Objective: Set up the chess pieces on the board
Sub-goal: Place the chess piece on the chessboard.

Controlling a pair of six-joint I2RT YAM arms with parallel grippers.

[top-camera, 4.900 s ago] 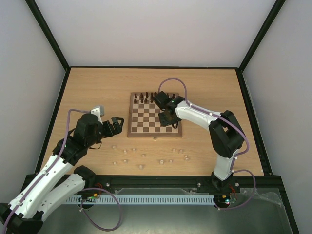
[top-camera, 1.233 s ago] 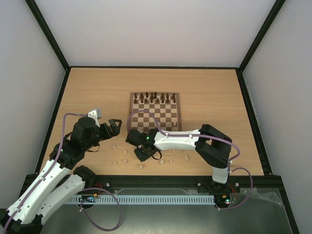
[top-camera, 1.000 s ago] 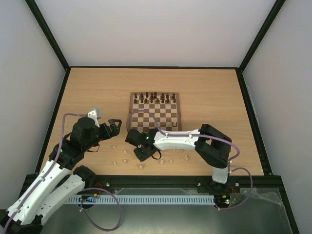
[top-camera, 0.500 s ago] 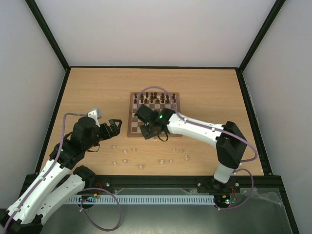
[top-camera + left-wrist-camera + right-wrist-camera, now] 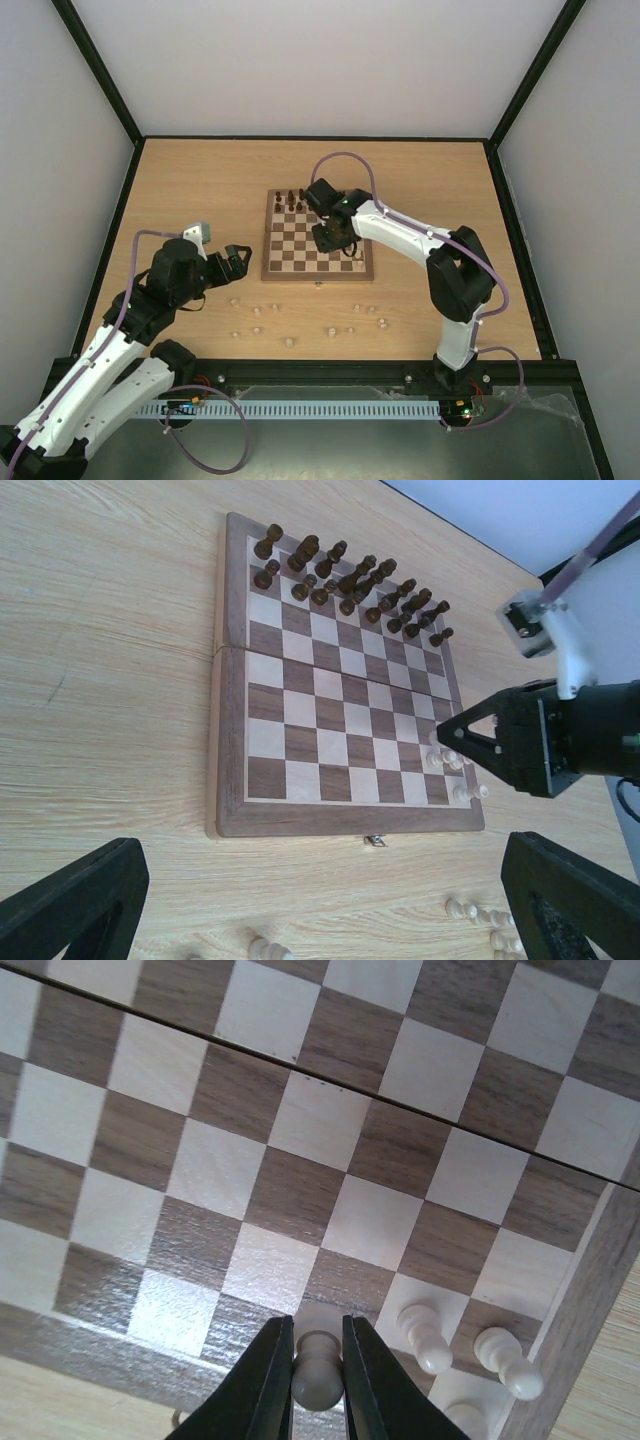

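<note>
Clamping a pale pawn point(image 5: 318, 1378), the right gripper point(image 5: 318, 1355) hangs above the board point(image 5: 290, 262) beside placed pale pieces point(image 5: 425, 1340), moved up from the loose pieces point(image 5: 330, 330); left gripper point(image 5: 236, 262) gapes.

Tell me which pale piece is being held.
The pale piece pinched in the right gripper, above the board's corner; the others sit loose on the board or the table.

Mid rows of the board point(image 5: 330, 730) are bare — you can pass freely there. Far two rows: packed w/ dark pieces point(image 5: 348, 578). Near-right corner's tight: placed pale pieces point(image 5: 425, 1338) stand just beside R gripper point(image 5: 317, 1335) & its held piece point(image 5: 318, 1375). Loose pale pieces point(image 5: 330, 329) dot the table point(image 5: 200, 180) in front.
</note>
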